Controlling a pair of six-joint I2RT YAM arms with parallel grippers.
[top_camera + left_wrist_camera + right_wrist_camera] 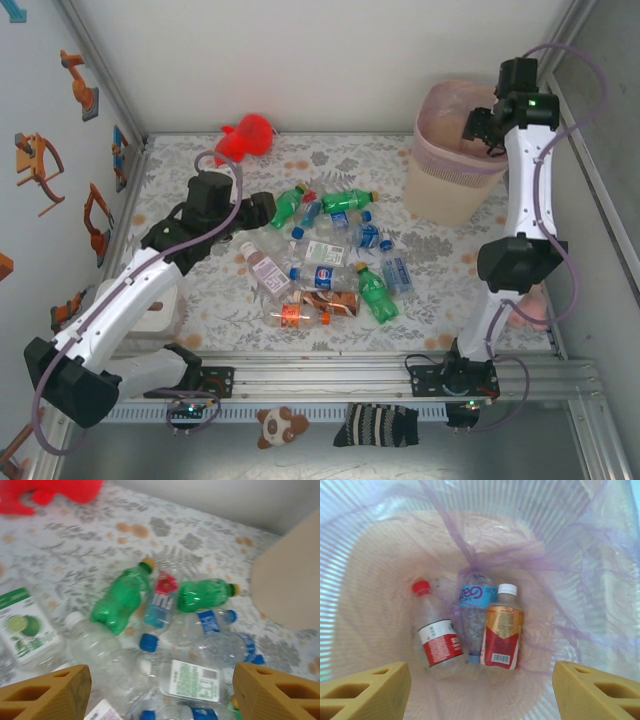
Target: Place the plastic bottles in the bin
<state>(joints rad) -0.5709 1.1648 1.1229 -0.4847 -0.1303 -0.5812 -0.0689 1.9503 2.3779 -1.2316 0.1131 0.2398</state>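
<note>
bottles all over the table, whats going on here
Plastic bottles are being moved from the table into the bin. The right claw hangs open and empty over the bin, where three bottles already lie. The left claw is open above the pile, holding nothing.

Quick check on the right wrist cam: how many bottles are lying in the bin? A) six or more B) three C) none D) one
B. The right wrist view looks down into the bin, and three lie side by side on its bottom: a red-capped bottle, a blue-labelled bottle and a white-capped bottle.
</note>
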